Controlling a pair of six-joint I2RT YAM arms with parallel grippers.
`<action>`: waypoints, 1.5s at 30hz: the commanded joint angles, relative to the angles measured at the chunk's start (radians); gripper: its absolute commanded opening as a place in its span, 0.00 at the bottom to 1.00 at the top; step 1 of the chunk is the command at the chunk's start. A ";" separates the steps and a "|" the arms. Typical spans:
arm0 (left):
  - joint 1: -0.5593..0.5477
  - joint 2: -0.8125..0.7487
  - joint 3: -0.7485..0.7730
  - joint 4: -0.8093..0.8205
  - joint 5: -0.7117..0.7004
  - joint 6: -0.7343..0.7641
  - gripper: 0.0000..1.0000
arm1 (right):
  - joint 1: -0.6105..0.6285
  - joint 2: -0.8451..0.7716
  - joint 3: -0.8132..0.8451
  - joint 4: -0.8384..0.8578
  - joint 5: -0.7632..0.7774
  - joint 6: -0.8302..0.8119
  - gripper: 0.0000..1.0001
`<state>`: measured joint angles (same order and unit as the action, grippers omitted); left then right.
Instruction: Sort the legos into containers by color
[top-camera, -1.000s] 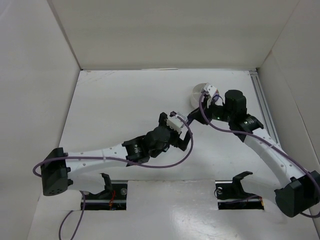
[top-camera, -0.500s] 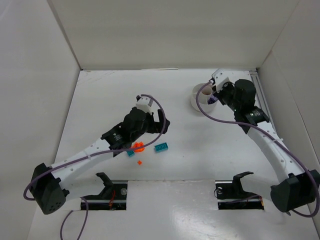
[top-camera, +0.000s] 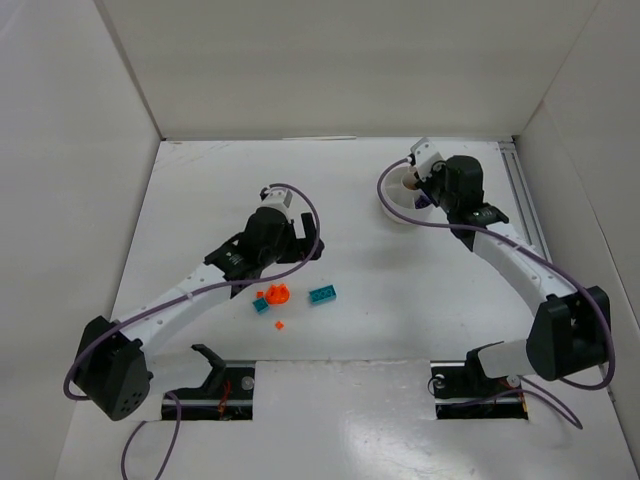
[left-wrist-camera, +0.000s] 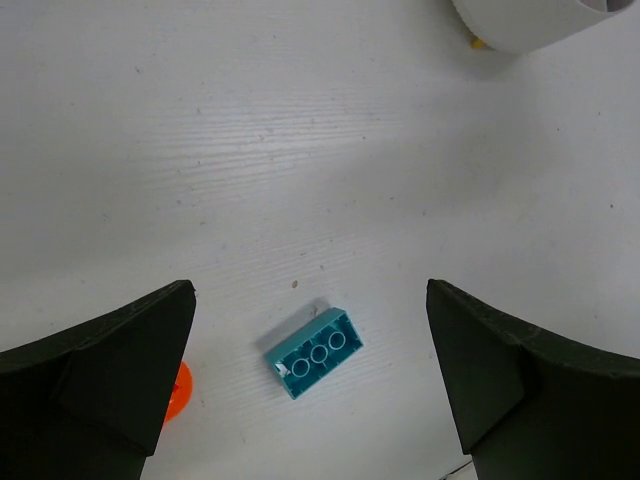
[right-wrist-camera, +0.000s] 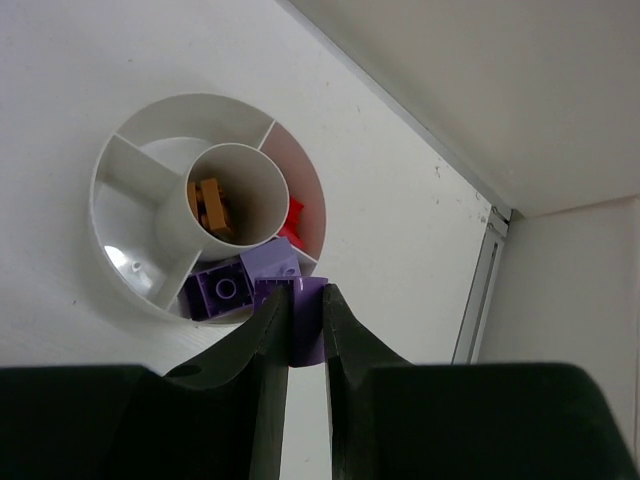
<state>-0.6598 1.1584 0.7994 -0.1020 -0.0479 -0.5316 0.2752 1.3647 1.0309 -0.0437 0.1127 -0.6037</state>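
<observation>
Right fingers (right-wrist-camera: 268, 345): nearly shut, pinching a purple brick (right-wrist-camera: 308, 325) between the tips. Right gripper (right-wrist-camera: 303, 296) hangs at the rim of the dish (right-wrist-camera: 112, 165), by the wedge that already holds two purple bricks (right-wrist-camera: 225, 290). Cannot tell whether the held brick is clear of the rim or resting on it.

Rest of the dish: red bit (right-wrist-camera: 292, 225) in the next wedge, brown pieces (right-wrist-camera: 210, 205) in the centre ring. The other wedges look bare.

Left fingers (left-wrist-camera: 100, 380): spread wide, holding nothing. Left gripper (left-wrist-camera: 308, 290) hovers above the table (left-wrist-camera: 250, 120), with the teal brick (left-wrist-camera: 313, 352) lying hollow side up between the tips and an orange piece (left-wrist-camera: 175, 392) beside one finger.

The top view shows more loose stock just beside that brick: a small teal bit (top-camera: 261, 306) and two orange crumbs (top-camera: 280, 325).

Judgement: a bit over halfway. Purple, red and brown are in or about to go in. Teal and orange, five pieces seen, are left on the table, well apart from the dish.
</observation>
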 joint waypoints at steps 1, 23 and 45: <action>0.023 0.007 0.032 -0.004 0.042 -0.018 1.00 | -0.005 -0.001 -0.006 0.111 -0.007 0.033 0.00; 0.043 0.026 0.023 -0.024 0.031 -0.018 1.00 | -0.005 0.088 -0.071 0.223 -0.030 0.090 0.00; 0.043 0.035 0.023 -0.042 0.031 -0.018 1.00 | 0.013 0.135 -0.100 0.254 0.012 0.151 0.00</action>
<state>-0.6201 1.1976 0.7994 -0.1394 -0.0147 -0.5415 0.2821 1.4895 0.9329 0.1455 0.1131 -0.4816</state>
